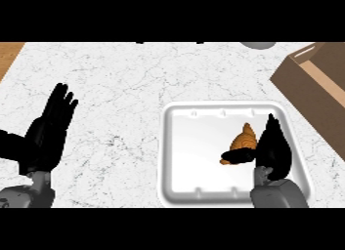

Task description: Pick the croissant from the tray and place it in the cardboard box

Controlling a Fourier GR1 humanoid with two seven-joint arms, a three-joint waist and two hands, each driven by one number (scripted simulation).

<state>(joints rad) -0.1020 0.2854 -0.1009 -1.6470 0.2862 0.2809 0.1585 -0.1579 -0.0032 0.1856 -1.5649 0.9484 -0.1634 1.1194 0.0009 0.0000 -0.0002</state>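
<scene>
The croissant (244,139) lies inside the white tray (182,146), in the tray's right half, at the lower right of the frame. The right hand (273,146) is over the tray, just right of the croissant; its thumb reaches across over the pastry's lower end and its fingers stand along the pastry's right side, but the hand is not yet gripping the croissant. The tray rests on the white marbled tabletop (132,73). The cardboard box (326,83) sits open at the upper right of the frame, apart from the tray's right rim. The left hand (49,132) rests open at the left of the frame, fingers straight and pointing up.
</scene>
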